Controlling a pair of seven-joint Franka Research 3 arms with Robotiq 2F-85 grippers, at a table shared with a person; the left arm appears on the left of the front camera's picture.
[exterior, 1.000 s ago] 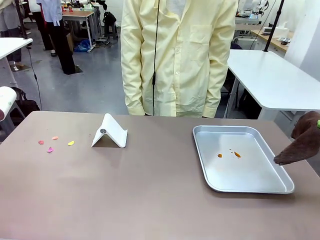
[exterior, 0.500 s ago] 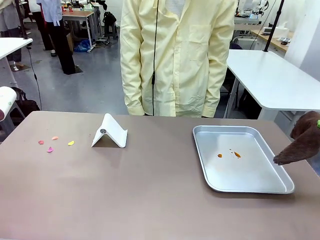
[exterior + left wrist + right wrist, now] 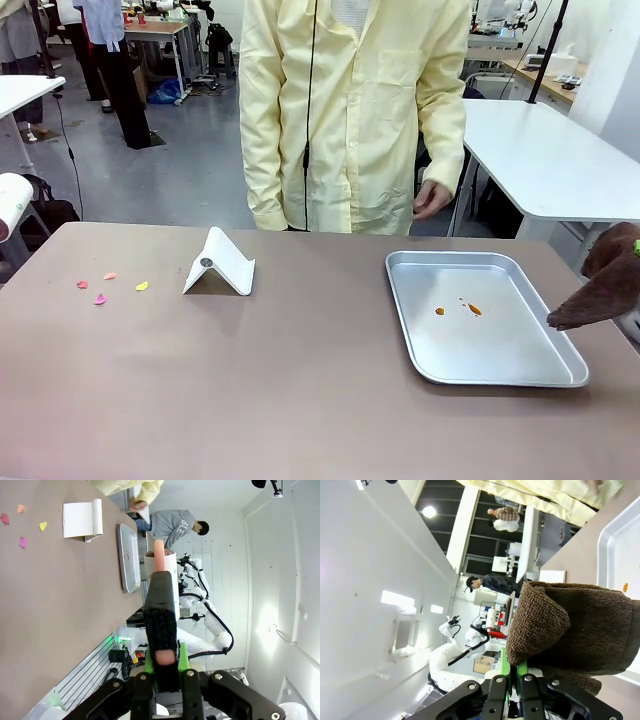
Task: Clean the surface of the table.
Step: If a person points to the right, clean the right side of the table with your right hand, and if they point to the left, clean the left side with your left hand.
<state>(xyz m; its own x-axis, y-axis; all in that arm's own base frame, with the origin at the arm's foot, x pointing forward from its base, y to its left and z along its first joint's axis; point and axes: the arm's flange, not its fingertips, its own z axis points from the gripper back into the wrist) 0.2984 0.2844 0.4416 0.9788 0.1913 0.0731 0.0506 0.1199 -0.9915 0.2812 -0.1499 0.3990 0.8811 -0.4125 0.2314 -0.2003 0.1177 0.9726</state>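
Evidently pre-wipe: right hand (image 3: 512, 664) clamps a brown terry cloth (image 3: 600, 290), left hand (image 3: 164, 656) a black pink-tipped tool (image 3: 161, 605); next, probably sweep left-frame coloured scraps (image 3: 100, 299) off the taupe counter (image 3: 300, 400).

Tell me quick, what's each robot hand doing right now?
Left gripper: closed, holding a black tool with a pinkish stick.
Right gripper: closed, holding a brown cloth.

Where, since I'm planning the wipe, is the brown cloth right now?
In the front view the brown cloth hangs at the right edge of the table, just right of the metal tray, pinched in the right gripper.
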